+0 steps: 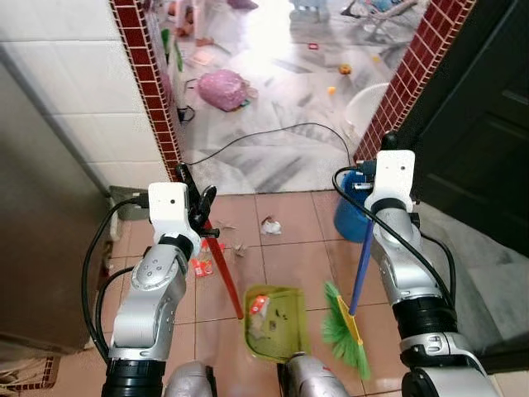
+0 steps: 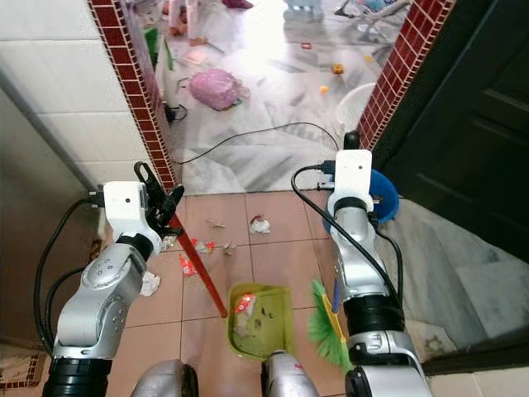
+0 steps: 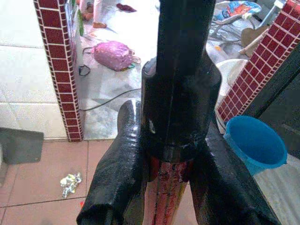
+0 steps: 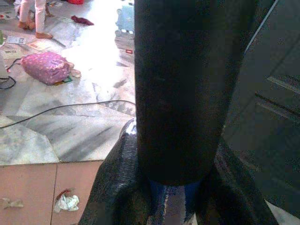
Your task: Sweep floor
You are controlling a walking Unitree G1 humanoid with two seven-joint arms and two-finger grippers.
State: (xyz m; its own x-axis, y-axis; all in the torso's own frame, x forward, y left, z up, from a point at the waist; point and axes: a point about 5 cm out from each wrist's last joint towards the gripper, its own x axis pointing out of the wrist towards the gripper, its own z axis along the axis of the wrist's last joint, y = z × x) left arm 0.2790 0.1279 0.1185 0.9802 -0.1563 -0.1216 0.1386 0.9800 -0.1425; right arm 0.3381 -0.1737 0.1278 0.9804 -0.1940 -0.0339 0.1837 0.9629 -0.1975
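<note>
Green dustpan (image 1: 277, 322) down on tiles, red handle (image 1: 225, 277) clamped in left gripper (image 1: 197, 198). Blue broom handle (image 1: 362, 256) pinched by right gripper (image 1: 368, 178), bristles (image 1: 343, 331) just beside pan.

Your left gripper (image 1: 198, 203) is raised at your left, fingers clamped; your right gripper (image 1: 376, 164) is raised opposite, likewise clamped, elbows bent

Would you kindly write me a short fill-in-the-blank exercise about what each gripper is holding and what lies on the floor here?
1. The left gripper is shut on the ____ handle of the dustpan.
2. The right gripper is shut on the broom, whose bristles are ____.
3. The crumpled paper lies on the ____ tiles.
4. Beside the right arm stands a ____ bucket.

Missing words: red; green; terracotta; blue
</note>
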